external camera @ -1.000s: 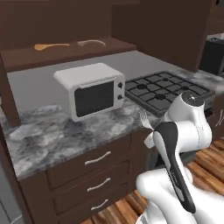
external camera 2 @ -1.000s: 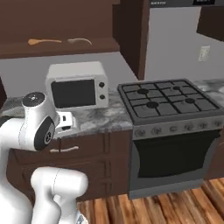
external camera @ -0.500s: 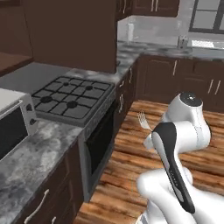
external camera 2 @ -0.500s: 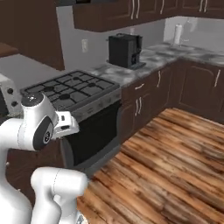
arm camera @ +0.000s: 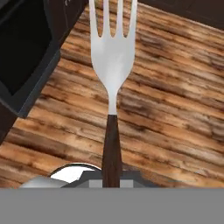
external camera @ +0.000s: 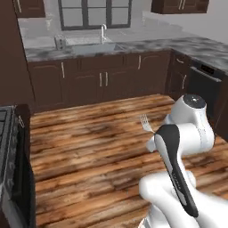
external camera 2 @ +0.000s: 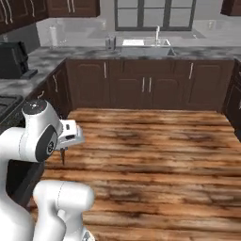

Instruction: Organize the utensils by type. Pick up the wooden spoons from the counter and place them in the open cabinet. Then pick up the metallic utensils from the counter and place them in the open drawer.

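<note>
One fork (arm camera: 112, 65): it has silver tines and a dark brown handle, and it sticks straight out from the gripper (arm camera: 112, 177).
Gripper: it is squeezed tight on the fork's handle.
Fork in the left base view (external camera: 145, 123): the tines poke up beside the white arm (external camera: 178, 147), high over the floor.
Floor (external camera 2: 160, 155): brown wood planks lie under the fork.
Stove (external camera: 11, 169): a dark oven stands near the arm's left side.
Counter (external camera 2: 141, 52): grey stone runs along the far wall over dark brown cupboards.
Sink (external camera 2: 146, 44): it sits in that far counter, with a tap (external camera 2: 157, 33) under the window (external camera 2: 150, 12).
Coffee machine (external camera 2: 13, 59): a black box stands on the counter at the left.
</note>
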Robot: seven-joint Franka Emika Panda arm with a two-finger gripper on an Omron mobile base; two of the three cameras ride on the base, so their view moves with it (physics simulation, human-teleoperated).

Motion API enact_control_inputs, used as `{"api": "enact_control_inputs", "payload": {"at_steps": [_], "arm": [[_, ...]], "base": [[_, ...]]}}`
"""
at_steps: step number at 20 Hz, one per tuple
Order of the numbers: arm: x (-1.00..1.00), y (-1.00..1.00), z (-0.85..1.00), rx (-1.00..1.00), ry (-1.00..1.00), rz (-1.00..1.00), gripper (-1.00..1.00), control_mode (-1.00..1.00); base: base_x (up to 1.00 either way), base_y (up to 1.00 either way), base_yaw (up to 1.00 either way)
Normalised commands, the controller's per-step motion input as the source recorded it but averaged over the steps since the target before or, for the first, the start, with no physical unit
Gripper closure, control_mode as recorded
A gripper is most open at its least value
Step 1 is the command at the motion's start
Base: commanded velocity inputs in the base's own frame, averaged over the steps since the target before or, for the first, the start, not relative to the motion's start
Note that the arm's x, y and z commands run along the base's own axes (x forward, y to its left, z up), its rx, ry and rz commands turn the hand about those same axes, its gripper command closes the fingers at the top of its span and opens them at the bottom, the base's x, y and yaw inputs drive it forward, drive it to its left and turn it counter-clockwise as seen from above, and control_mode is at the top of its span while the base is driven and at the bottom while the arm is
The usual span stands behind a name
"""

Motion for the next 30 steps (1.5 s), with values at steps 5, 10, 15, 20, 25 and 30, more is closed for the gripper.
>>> {"api": "enact_control_inputs", "payload": {"at_steps": [5, 10, 15, 20, 25, 30], "arm": [[0.0, 0.0, 0.0, 0.0, 0.0, 0.0, 1.0, 1.0], [0.0, 0.0, 0.0, 0.0, 0.0, 0.0, 1.0, 1.0], [0.0, 0.0, 0.0, 0.0, 0.0, 0.0, 1.0, 1.0], [0.0, 0.0, 0.0, 0.0, 0.0, 0.0, 1.0, 1.0], [0.0, 0.0, 0.0, 0.0, 0.0, 0.0, 1.0, 1.0], [0.0, 0.0, 0.0, 0.0, 0.0, 0.0, 1.0, 1.0]], "base": [[0.0, 0.04, -1.0], [0.01, 0.06, -1.0], [0.39, 0.29, -0.89], [0.93, 0.48, -0.45], [0.95, 0.55, -0.4], [0.66, 0.79, -0.36]]}}
